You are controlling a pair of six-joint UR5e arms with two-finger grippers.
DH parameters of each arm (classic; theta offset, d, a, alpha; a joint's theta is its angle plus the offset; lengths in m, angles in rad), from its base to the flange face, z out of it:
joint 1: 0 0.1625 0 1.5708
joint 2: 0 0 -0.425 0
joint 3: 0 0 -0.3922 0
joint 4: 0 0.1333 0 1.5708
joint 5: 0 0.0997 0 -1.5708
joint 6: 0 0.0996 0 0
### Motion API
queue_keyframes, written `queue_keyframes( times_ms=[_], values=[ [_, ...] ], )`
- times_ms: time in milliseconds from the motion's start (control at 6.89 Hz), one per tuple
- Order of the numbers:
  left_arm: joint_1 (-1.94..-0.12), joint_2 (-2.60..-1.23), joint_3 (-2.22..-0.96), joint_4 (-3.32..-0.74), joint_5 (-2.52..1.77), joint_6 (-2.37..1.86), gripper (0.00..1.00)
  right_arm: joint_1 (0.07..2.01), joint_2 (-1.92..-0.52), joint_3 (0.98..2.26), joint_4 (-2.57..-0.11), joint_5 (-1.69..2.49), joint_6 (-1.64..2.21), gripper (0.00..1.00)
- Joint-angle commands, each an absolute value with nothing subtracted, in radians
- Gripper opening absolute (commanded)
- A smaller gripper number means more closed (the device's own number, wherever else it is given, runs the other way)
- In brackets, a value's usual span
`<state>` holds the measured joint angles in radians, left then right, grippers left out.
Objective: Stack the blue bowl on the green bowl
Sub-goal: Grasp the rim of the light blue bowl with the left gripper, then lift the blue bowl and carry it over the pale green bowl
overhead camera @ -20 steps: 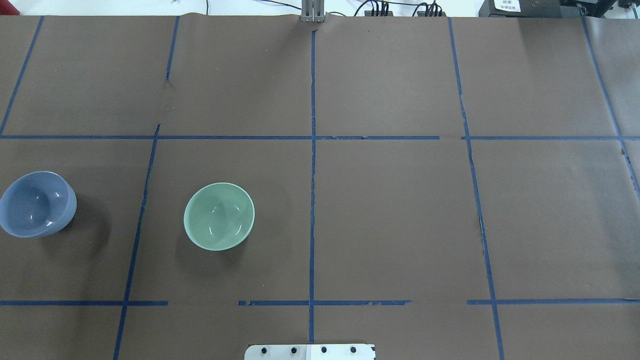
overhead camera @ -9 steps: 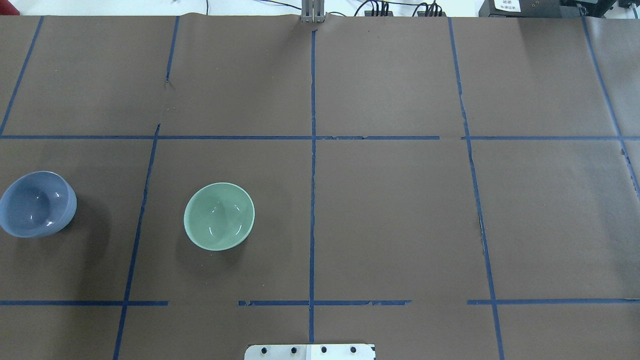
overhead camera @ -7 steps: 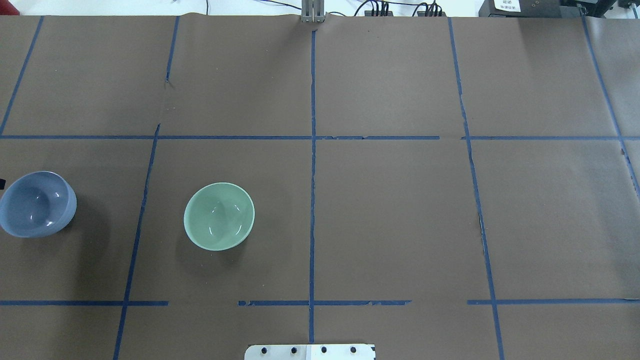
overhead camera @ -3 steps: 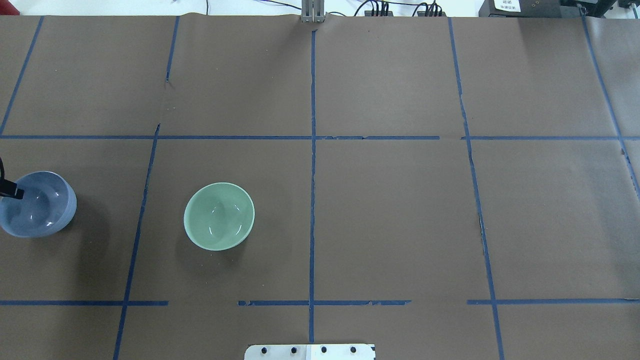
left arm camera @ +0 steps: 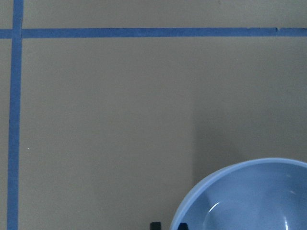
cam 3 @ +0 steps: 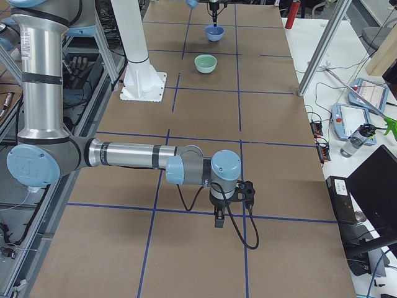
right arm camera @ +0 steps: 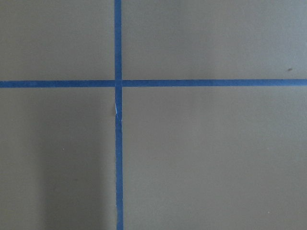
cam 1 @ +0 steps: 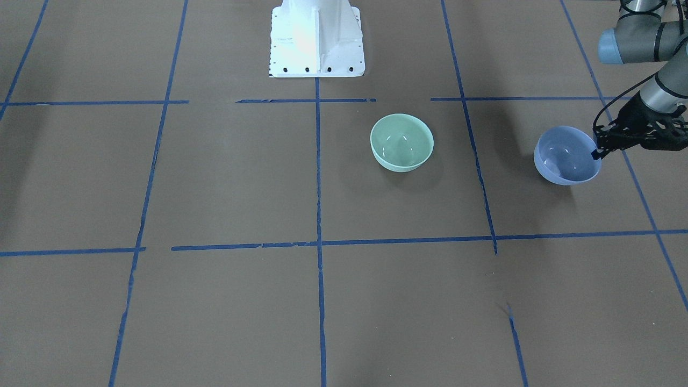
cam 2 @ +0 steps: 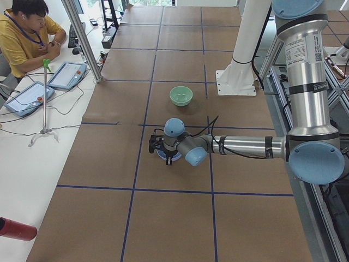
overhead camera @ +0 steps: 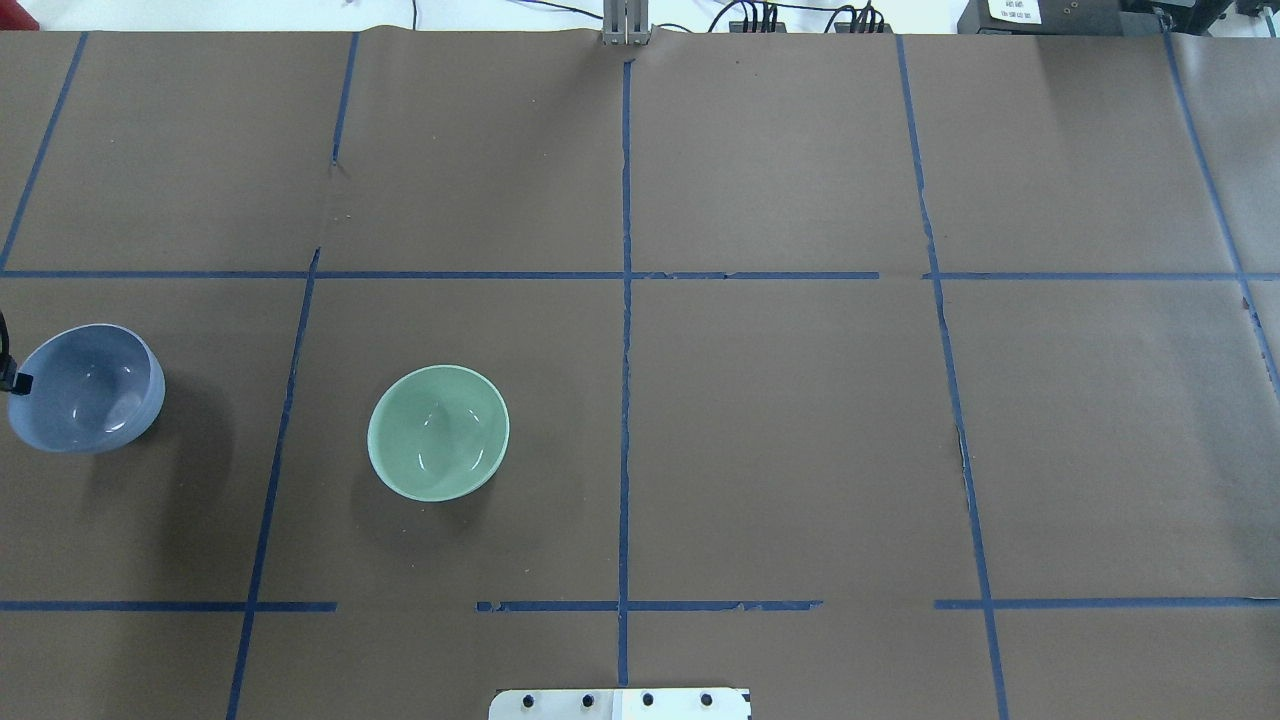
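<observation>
Blue bowl (left arm camera: pixel 249 201) rim sits between left fingers (left arm camera: pixel 155 226), barely visible overhead.

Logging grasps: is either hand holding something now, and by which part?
The left hand grips the blue bowl by its rim, one finger inside and one outside, on the side away from the green bowl. Nothing shows in the right hand.

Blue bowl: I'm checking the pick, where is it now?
In the overhead view the blue bowl is at the far left edge, left of the green bowl, with the left gripper at its outer rim.
</observation>
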<state>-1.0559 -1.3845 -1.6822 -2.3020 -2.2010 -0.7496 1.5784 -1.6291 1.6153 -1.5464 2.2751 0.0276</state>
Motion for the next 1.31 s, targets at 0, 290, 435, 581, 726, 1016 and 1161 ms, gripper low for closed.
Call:
queue_keyframes(
  times_ms=[0, 290, 435, 581, 726, 1016, 1161],
  values=[
    [-1.061, -1.388, -1.800, -2.217, -2.201, -0.762, 0.00, 1.578, -1.629, 1.615, -1.546, 2.276, 0.028, 1.00],
    [-1.054, -1.432, -1.998, -1.992, -2.200, -0.869, 0.00, 1.578, -1.629, 1.615, -1.546, 2.276, 0.028, 1.00],
    [-1.039, -1.512, -2.029, -1.933, -2.198, -0.990, 0.00, 1.578, -1.629, 1.615, -1.546, 2.275, 0.028, 1.00],
    [-0.964, -1.569, -2.042, -1.927, -2.198, -1.111, 0.00, 1.578, -1.629, 1.615, -1.548, 2.275, 0.028, 1.00],
    [-0.892, -1.625, -2.045, -1.925, -2.191, -1.218, 0.00, 1.578, -1.629, 1.615, -1.546, 2.276, 0.028, 1.00],
    [-0.783, -1.670, -2.045, -1.925, -2.085, -1.333, 0.00, 1.578, -1.629, 1.615, -1.546, 2.275, 0.028, 1.00],
    [-0.737, -1.699, -2.045, -1.898, -2.047, -1.366, 0.00, 1.578, -1.629, 1.615, -1.548, 2.276, 0.028, 1.00]
  ],
)
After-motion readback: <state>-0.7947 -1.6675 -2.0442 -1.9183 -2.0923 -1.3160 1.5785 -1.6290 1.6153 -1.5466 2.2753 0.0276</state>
